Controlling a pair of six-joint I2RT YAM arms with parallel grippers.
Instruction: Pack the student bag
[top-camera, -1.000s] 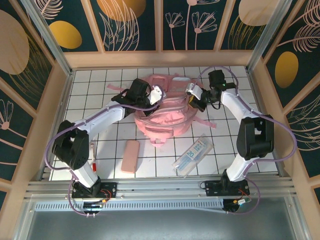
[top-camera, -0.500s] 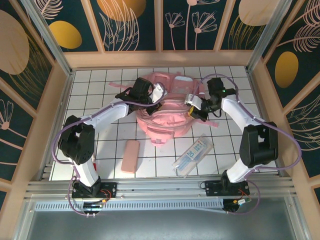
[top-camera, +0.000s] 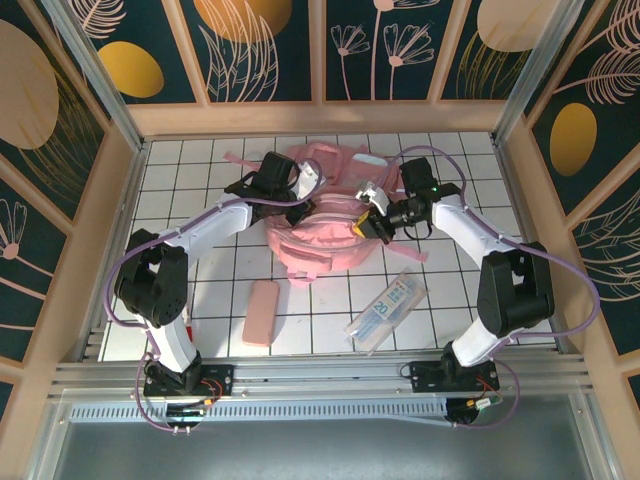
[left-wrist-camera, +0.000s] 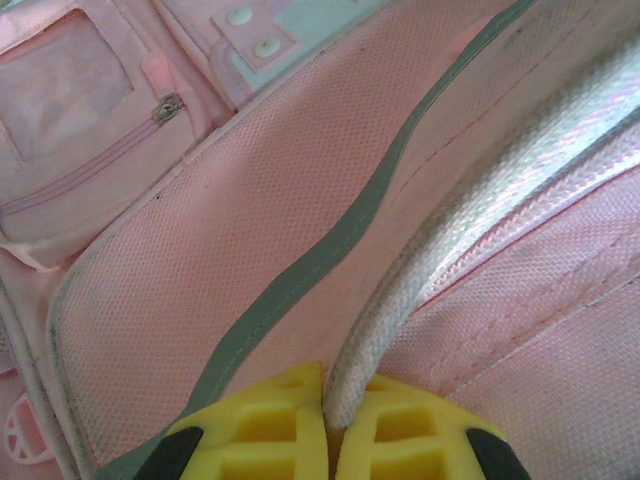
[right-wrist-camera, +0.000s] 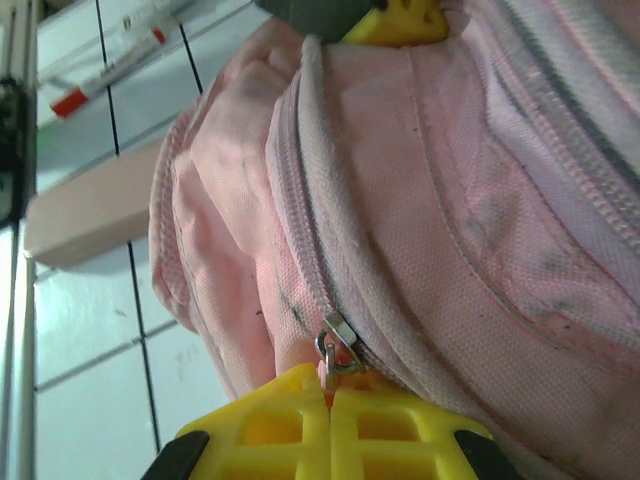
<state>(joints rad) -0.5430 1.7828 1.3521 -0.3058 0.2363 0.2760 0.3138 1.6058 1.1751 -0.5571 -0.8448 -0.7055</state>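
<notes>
Though slack, student bag (top-camera: 322, 246) lengthwise near-to-far.

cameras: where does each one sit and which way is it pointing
Top external: above and behind the arm bases, looking down at the tiled table, both arms and the student bag.
Left wrist: on the left arm, looking along the left gripper, shut on a pale band of the bag.
Right wrist: on the right arm, looking across the bag's side past the right gripper, shut on the zipper pull.
Shared: all three show the bag; the right wrist also catches the left gripper's yellow tip.
</notes>
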